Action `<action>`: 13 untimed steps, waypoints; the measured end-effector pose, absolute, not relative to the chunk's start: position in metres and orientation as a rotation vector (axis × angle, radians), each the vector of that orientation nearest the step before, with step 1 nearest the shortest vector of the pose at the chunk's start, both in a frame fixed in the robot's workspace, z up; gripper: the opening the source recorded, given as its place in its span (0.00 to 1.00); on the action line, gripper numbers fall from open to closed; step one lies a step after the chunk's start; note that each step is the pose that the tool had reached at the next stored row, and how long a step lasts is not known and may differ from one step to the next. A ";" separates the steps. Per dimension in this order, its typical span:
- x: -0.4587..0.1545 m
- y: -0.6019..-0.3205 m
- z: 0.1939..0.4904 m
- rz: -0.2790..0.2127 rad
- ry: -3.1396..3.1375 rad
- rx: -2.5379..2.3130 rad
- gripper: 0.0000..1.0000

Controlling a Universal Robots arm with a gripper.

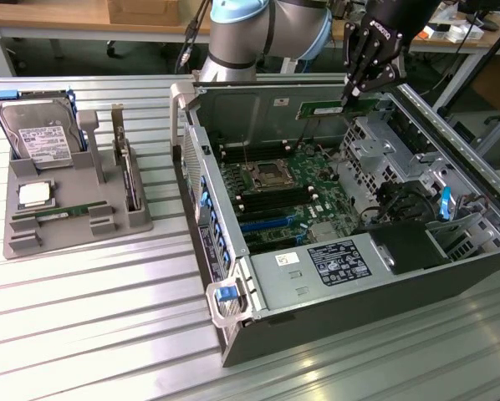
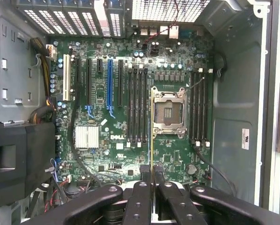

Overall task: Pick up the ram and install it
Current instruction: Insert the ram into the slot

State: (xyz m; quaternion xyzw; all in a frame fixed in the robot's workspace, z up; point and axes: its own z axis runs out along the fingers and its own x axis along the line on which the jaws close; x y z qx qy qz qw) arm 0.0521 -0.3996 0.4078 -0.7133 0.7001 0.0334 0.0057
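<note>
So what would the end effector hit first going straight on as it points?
Likely the ram in the end effector touches the motherboard first, beside the CPU socket; depth is unclear.

open case, free from above, hemmed in at the sides

the case (image 1: 359,313) lies with its side off, so the motherboard (image 1: 275,188) is reachable from above, and the memory slots (image 2: 137,105) beside the cpu socket (image 2: 169,112) stand bare. the drive cage (image 1: 384,146) at the exterior view's right, the black shroud (image 1: 405,246), loose cables (image 2: 70,131) and the case walls crowd its edges. the claw (image 1: 349,97), clamped on the ram (image 1: 329,109), hangs over it.
</note>
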 end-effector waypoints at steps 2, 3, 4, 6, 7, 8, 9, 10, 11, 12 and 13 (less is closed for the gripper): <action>0.052 -0.400 0.405 0.105 2.192 -2.233 0.13; 0.052 -0.400 0.404 0.105 2.191 -2.232 0.13; 0.052 -0.400 0.402 0.105 2.192 -2.233 0.13; 0.052 -0.400 0.400 0.105 2.192 -2.233 0.13; 0.052 -0.400 0.399 0.105 2.192 -2.232 0.13; 0.052 -0.400 0.398 0.105 2.192 -2.233 0.13; 0.052 -0.400 0.397 0.105 2.192 -2.233 0.13; 0.052 -0.400 0.396 0.105 2.192 -2.233 0.13; 0.052 -0.400 0.395 0.105 2.192 -2.233 0.13; 0.052 -0.400 0.394 0.105 2.191 -2.233 0.13; 0.052 -0.400 0.393 0.105 2.191 -2.233 0.13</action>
